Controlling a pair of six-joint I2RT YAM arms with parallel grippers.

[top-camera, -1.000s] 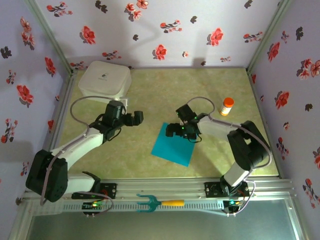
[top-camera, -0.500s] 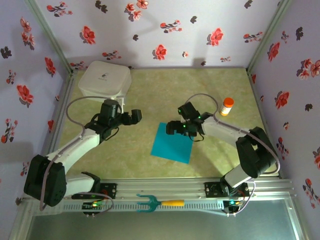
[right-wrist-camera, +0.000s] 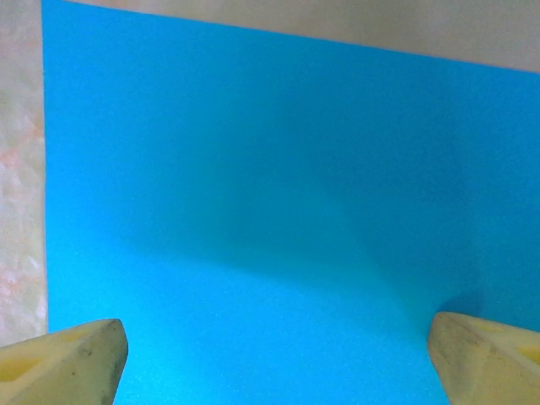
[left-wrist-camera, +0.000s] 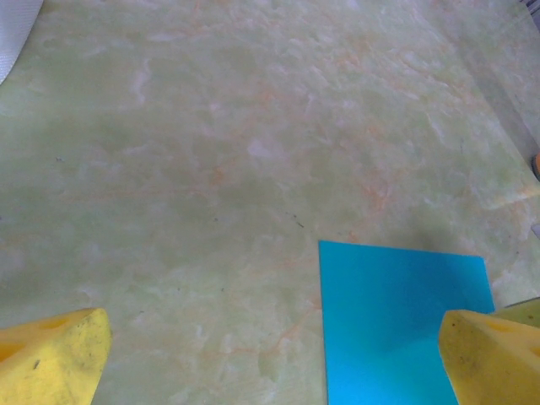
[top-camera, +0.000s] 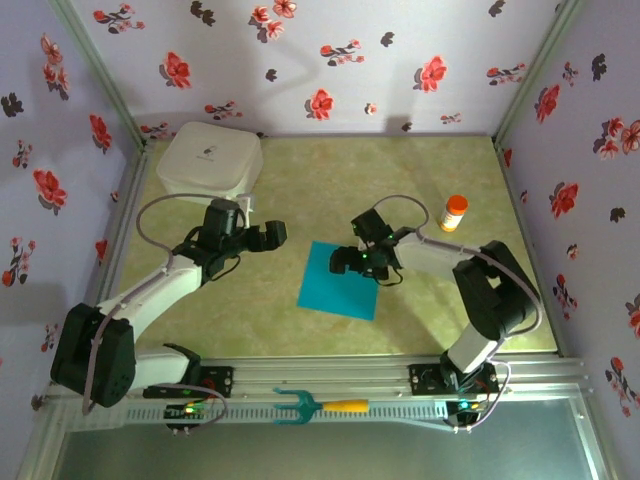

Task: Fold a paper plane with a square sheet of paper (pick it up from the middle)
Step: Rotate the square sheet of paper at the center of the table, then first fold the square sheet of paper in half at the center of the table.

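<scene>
So in the top view we've got the square sheet of paper (top-camera: 338, 285) lying flat on the table (top-camera: 330, 180), a bit below centre of the frame. We see no crease in it, so we reckon we're right at the start: the pickup. The right end effector (top-camera: 349, 262) sits over the upper part of the sheet with its jaws spread. The left end effector (top-camera: 272, 235) hangs left of the sheet, apart from it, and is spread wide too. A white box (top-camera: 210, 160) sits upper left, an orange bottle (top-camera: 455, 212) sits at right, and a teal fork tool (top-camera: 300, 405) lies on the rail at the bottom, none of them in play. In the left wrist view the yellow left fingertips (left-wrist-camera: 51, 354) sit at the two bottom corners with bare table between, and the sheet lies flat at lower right. In the right wrist view the right fingertips (right-wrist-camera: 63, 359) are wide at both bottom corners, low over the blue sheet; we can't tell if they touch it. Our guess for the next move: press down at the middle and close gently so the thin paper bunches up between the pads instead of sliding away.
</scene>
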